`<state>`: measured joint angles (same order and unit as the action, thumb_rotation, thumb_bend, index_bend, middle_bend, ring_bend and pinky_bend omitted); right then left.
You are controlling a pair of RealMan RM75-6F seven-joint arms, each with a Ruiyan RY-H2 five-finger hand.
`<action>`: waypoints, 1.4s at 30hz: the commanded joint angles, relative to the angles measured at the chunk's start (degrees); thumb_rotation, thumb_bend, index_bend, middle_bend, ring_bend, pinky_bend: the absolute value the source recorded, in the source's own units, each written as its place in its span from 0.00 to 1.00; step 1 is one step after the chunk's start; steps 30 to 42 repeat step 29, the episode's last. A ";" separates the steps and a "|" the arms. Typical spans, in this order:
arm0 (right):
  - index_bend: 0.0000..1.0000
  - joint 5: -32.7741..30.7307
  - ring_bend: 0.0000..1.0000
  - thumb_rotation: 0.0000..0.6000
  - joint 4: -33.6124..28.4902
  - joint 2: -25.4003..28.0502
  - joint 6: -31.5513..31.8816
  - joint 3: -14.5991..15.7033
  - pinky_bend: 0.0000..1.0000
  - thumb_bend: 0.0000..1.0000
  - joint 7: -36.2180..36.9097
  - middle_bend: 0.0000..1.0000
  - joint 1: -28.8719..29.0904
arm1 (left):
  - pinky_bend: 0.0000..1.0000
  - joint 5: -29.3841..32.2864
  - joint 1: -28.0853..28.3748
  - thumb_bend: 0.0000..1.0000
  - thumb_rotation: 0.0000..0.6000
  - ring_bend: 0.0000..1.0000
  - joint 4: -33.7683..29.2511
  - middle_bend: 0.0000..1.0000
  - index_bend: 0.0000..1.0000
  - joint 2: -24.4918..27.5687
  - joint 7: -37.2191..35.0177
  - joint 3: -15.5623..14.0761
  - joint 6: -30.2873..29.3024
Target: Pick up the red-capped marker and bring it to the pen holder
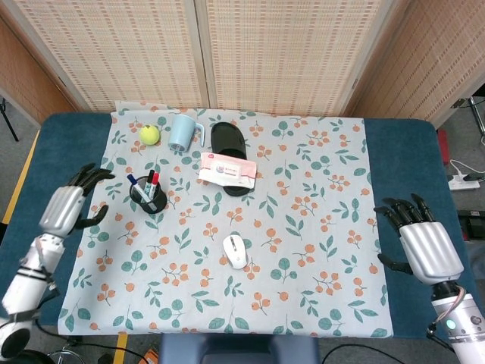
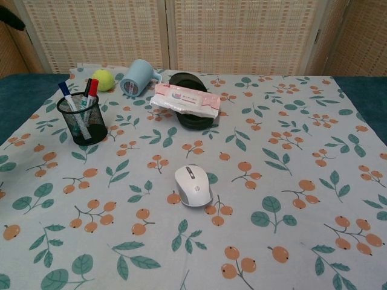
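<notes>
One white computer mouse [image 2: 193, 185] sits nearest on the desk [image 1: 394, 152], smooth and rounded, with a small round logo on its back that is too small to read. It lies on a pale cloth [image 2: 272, 157] printed with green leaves and orange berries.

Two robot hands show in the head view, one at each side of the desk, and both are well apart from all the things. Right hand [image 1: 424, 241] is silver with dark fingers [image 1: 402, 208] spread apart, holding nothing. Left hand [image 1: 70, 203] has its dark fingers spread too, and it is empty.

Farther back on the left stands one black wire-mesh pen holder [image 2: 82, 119], round like a cup. Three pens stand tilted in it. The red-capped marker [image 2: 91, 92] is one of them, next to a blue-capped pen [image 2: 64, 90] and a dark-capped one.

One flat pink and white packet [image 2: 184, 99] lies near the middle, soft and shiny. It has writing on it, but I cannot read it. It rests partly on one black slipper [image 2: 188, 116].

At the back lies one light blue mug [image 2: 136, 77] on its side, and just beside it one fuzzy yellow-green tennis ball [image 2: 103, 79]. Behind the desk are woven screens [image 1: 288, 45].
</notes>
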<state>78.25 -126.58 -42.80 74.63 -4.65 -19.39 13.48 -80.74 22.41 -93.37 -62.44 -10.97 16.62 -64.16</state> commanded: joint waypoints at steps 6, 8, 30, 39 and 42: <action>0.20 0.11 0.13 1.00 -0.47 -0.65 -0.19 0.34 0.02 0.10 -1.96 0.13 0.11 | 0.13 1.12 -10.88 0.36 1.00 0.03 8.16 0.13 0.20 2.22 6.33 -8.27 -10.07; 0.20 -0.19 0.13 1.00 -0.66 -0.95 -0.51 0.43 0.02 0.10 -2.78 0.13 0.30 | 0.13 2.90 -11.66 0.36 1.00 0.03 10.05 0.12 0.15 1.53 5.22 -8.44 -9.97; 0.18 -1.26 0.13 1.00 -0.73 -1.68 -0.89 0.37 0.02 0.10 -4.23 0.13 0.85 | 0.13 5.09 -12.05 0.36 1.00 0.02 16.62 0.08 0.11 -1.36 3.73 -9.40 -8.81; 0.18 -1.26 0.13 1.00 -0.73 -1.68 -0.89 0.37 0.02 0.10 -4.23 0.13 0.85 | 0.13 5.09 -12.05 0.36 1.00 0.02 16.62 0.08 0.11 -1.36 3.73 -9.40 -8.81; 0.18 -1.26 0.13 1.00 -0.73 -1.68 -0.89 0.37 0.02 0.10 -4.23 0.13 0.85 | 0.13 5.09 -12.05 0.36 1.00 0.02 16.62 0.08 0.11 -1.36 3.73 -9.40 -8.81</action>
